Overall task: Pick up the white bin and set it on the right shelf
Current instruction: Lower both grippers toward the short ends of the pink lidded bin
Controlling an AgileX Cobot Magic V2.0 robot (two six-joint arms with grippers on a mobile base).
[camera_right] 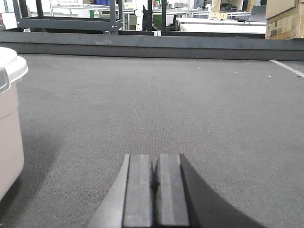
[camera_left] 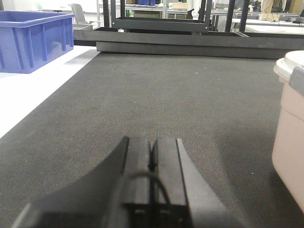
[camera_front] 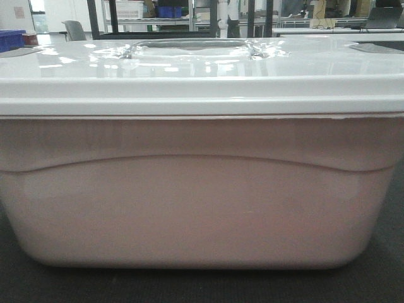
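Left gripper [camera_left: 153, 142] and right gripper [camera_right: 154, 159] both closed tight, holding nothing, low over the dark mat [camera_left: 166, 95] — white bin [camera_front: 202, 202] standing between them, well short of the mat's far edge, touched by neither. Risk from here: uneven squeeze on smooth, rounded walls — slipping, tilting, or popping the glossy lid [camera_front: 202, 82] during lifting.

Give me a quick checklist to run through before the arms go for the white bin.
1. Lid on the white bin: ok.
2. Left gripper open for grasping: not ok, shut.
3. Right gripper open: not ok, shut.
4. Bin between the grippers: ok, at each wrist view's inner edge.
5. Right shelf free: cannot tell, not in view.
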